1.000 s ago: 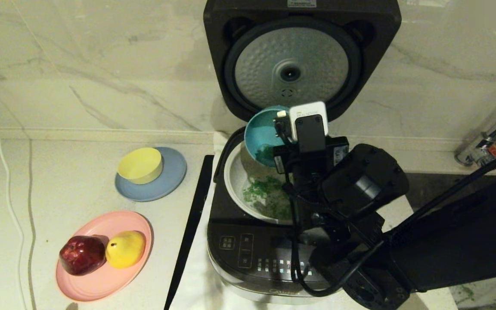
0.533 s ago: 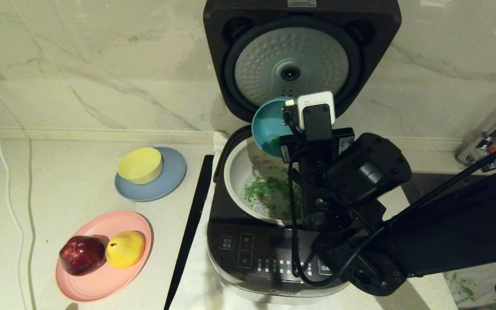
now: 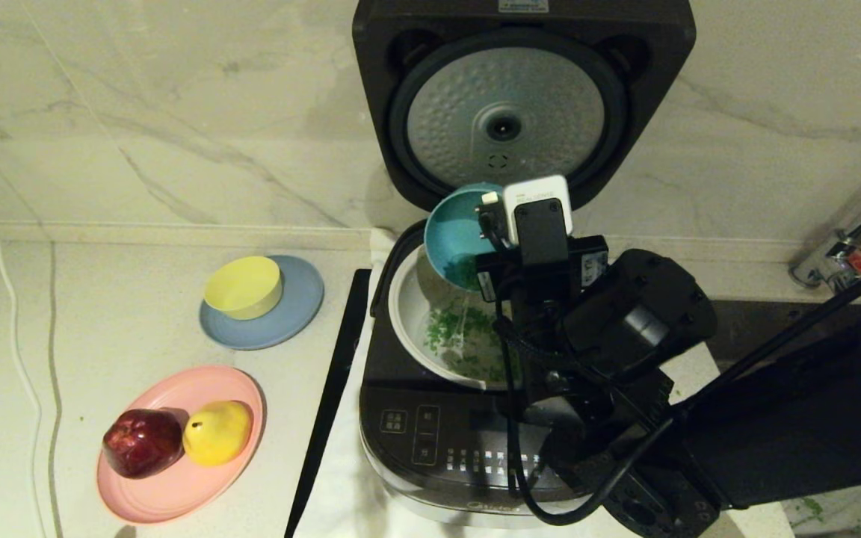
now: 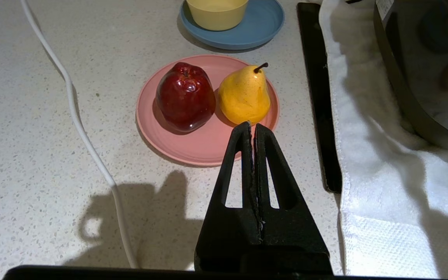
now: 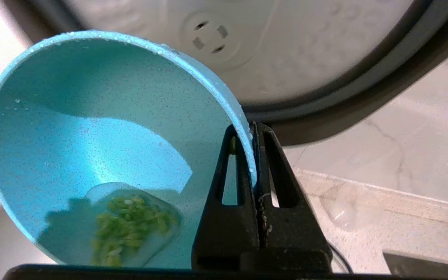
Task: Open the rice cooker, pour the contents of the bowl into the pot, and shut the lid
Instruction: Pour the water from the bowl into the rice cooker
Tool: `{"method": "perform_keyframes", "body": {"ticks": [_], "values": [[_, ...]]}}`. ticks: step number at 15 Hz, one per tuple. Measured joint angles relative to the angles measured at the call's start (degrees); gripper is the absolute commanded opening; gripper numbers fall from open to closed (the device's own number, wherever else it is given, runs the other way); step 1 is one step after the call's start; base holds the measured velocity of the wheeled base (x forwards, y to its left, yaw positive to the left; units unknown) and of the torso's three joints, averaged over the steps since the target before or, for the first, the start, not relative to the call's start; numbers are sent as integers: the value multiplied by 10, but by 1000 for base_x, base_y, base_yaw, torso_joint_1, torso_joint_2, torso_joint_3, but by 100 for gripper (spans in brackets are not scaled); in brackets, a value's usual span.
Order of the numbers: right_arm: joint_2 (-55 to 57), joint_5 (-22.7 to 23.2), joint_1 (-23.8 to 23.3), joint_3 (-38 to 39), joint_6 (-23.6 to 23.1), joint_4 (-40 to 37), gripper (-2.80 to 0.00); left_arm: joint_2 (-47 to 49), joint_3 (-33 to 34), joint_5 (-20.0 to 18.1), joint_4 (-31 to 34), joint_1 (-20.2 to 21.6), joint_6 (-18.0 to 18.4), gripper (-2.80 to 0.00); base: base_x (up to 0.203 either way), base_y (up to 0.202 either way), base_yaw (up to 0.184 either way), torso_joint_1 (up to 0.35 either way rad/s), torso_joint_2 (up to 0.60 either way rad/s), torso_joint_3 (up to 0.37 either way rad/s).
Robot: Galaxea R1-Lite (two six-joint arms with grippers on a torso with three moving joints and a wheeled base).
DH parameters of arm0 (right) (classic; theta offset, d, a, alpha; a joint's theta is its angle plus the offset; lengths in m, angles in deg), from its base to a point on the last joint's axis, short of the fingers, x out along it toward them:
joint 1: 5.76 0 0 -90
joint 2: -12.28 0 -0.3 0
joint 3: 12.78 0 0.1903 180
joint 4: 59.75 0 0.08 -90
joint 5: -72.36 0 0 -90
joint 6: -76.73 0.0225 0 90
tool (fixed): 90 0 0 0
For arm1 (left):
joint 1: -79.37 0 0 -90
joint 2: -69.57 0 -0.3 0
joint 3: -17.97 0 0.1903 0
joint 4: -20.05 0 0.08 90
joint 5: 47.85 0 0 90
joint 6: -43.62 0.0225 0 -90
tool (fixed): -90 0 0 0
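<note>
Toward the back edge of the pale speckled stone desk (image 3: 139,321), the large dark grey rounded-square rice cooker (image 3: 430,441) stands on a white cloth (image 4: 364,155), its hinged lid (image 3: 524,104) upright and showing a dimpled silver disc. The right gripper (image 5: 252,134) holds the small teal-blue round bowl (image 5: 91,140) tipped steeply above the round cream-white inner pot (image 3: 408,314), jaws pinched tight on the bowl's rim. Chopped green bits (image 5: 128,225) cling in the bowl's low side; more lie in the pot. The bowl looks light, rigid and smooth, beaded with water, so probably slippery; the thin rim is the only handhold and could slide under a pinch. The left gripper (image 4: 252,128) hangs idle, jaws closed and empty, near the desk's front edge, short of a pink plate (image 4: 193,147).
</note>
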Motion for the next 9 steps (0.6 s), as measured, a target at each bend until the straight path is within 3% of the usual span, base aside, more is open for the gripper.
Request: {"method": "perform_keyframes", "body": {"ticks": [5,9], "values": [[20,5,-29,-42,-3,0,-280,0,0,0,0,0,0,-280,0,0,0,0,0,0],[12,5,-21,1,-2,0,-280,0,0,0,0,0,0,-280,0,0,0,0,0,0]]}}
